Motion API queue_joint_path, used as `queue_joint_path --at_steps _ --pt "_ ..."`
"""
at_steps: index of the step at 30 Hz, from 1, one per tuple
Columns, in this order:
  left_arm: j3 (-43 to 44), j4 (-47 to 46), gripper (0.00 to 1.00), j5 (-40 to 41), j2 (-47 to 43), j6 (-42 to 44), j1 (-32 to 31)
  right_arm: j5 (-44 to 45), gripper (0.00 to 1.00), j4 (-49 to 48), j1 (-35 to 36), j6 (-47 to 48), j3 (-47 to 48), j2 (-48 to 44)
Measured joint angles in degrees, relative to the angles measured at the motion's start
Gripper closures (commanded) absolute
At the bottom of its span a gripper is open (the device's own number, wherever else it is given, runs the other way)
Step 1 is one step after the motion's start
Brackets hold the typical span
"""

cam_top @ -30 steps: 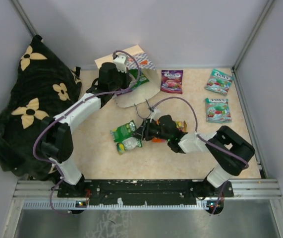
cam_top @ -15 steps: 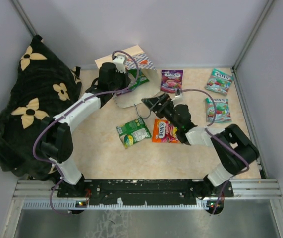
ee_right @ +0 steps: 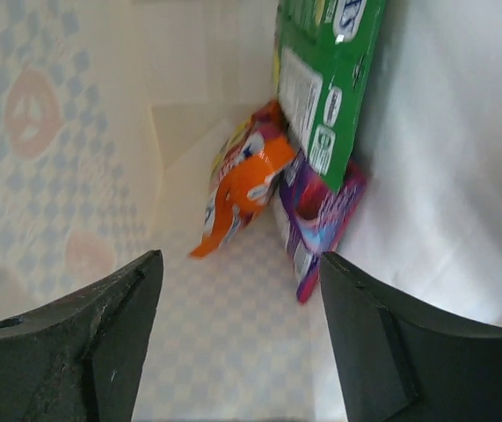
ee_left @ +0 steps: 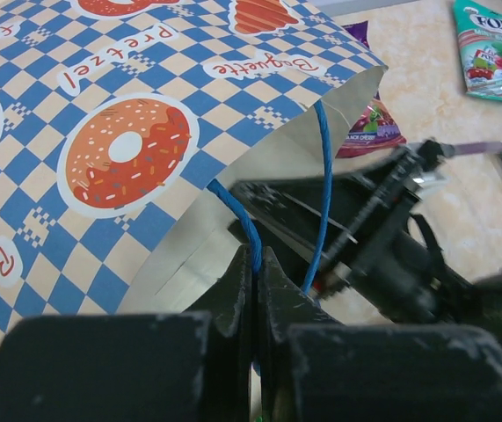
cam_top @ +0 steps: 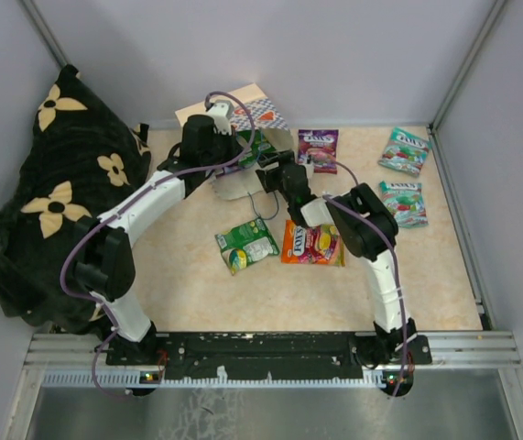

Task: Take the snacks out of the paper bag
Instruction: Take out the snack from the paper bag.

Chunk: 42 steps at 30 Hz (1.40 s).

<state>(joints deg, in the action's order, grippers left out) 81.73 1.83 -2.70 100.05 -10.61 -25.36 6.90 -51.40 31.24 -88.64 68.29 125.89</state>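
Beige bench (cam_top: pixel 188 293), grey walls (cam_top: pixel 334 55) on three sides, black cloth (cam_top: pixel 59 202) heaped far left. Paper bag (ee_left: pixel 101 105) lies far-centre, mouth facing me. My left claw (ee_left: pixel 255 272) is clamped on its blue cord handle (ee_left: pixel 233 207). My right claw (ee_right: pixel 237 281) is spread wide and empty inside the bag, short of the green pouch (ee_right: pixel 330 79), orange pouch (ee_right: pixel 242 189) and purple pouch (ee_right: pixel 321 220). Loose snacks (cam_top: pixel 313 244) are scattered centre and far right, with bare bench towards the near rail (cam_top: pixel 270 353).

Robot lab cell — plain grey walls (cam_top: pixel 334 55), aluminium frame posts (cam_top: pixel 467 64), slotted metal mounting rail (cam_top: pixel 481 348) along the table (cam_top: pixel 197 307) edge.
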Motion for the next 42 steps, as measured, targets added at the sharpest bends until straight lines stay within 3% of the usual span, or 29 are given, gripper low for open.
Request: queue_joint_path --at_steps 9,15,18,21,26,28,33,37,42 --pt "0.1 0.8 1.00 -0.7 0.0 -0.1 0.0 3.6 0.36 20.8 -1.5 0.0 19.7 10.1" --pt "0.1 1.1 1.00 -0.8 0.0 -0.1 0.0 5.6 0.47 31.4 -1.5 1.0 29.0 14.2" --pt "0.1 1.2 1.00 -0.8 0.0 -0.1 0.0 5.9 0.67 34.4 -1.5 1.5 34.7 17.2" --pt "0.2 1.5 1.00 -0.8 0.0 0.2 0.0 6.8 1.00 36.9 -1.5 2.1 40.3 20.2" --pt "1.0 2.6 1.00 -0.4 0.0 1.2 0.0 7.0 1.00 38.9 -1.7 4.4 43.5 22.1" --pt "1.1 2.7 1.00 0.1 0.0 1.7 0.0 6.3 1.00 36.7 -1.7 5.2 40.7 20.9" --pt "2.0 4.5 1.00 1.4 0.0 2.7 0.0 1.4 1.00 29.8 -1.8 7.5 21.6 9.9" --pt "2.9 4.2 1.00 2.5 0.0 2.7 0.1 -5.2 1.00 25.5 -1.8 12.9 1.4 -6.9" --pt "3.2 4.2 1.00 2.8 0.1 2.7 0.4 -16.8 1.00 18.6 -1.8 22.7 -13.4 -27.6"
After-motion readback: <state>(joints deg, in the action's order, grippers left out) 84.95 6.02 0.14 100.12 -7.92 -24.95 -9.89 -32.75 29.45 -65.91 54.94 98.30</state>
